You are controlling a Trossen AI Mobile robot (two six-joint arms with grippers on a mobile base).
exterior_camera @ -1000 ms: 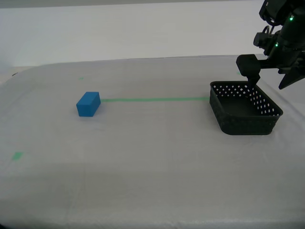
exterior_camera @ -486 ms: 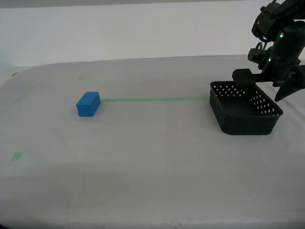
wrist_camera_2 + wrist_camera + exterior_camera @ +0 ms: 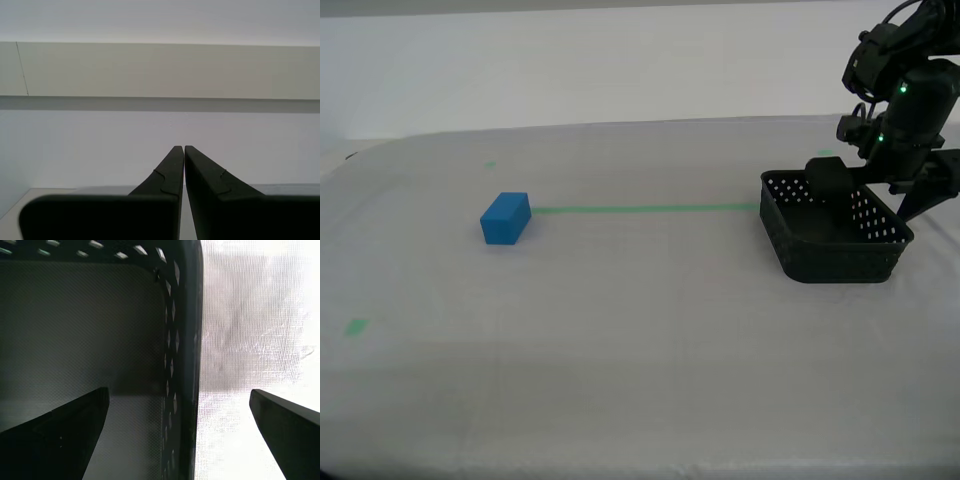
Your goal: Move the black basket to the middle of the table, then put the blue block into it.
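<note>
1. no brand, label or writing shows on anything we see.
2. the basket (image 3: 835, 235) is black and squarish, its sides pierced by rows of diamond-shaped holes; it sits on the table (image 3: 640, 350) at the exterior view's right, at the end of the green tape line (image 3: 645, 209).
3. the block (image 3: 505, 218) is plain bright blue, well apart at the exterior view's left.
4. my first gripper (image 3: 187, 405) is spread wide, straddling a basket wall, one finger inside.
5. my second gripper (image 3: 181, 150) is pressed together, holding nothing.
</note>
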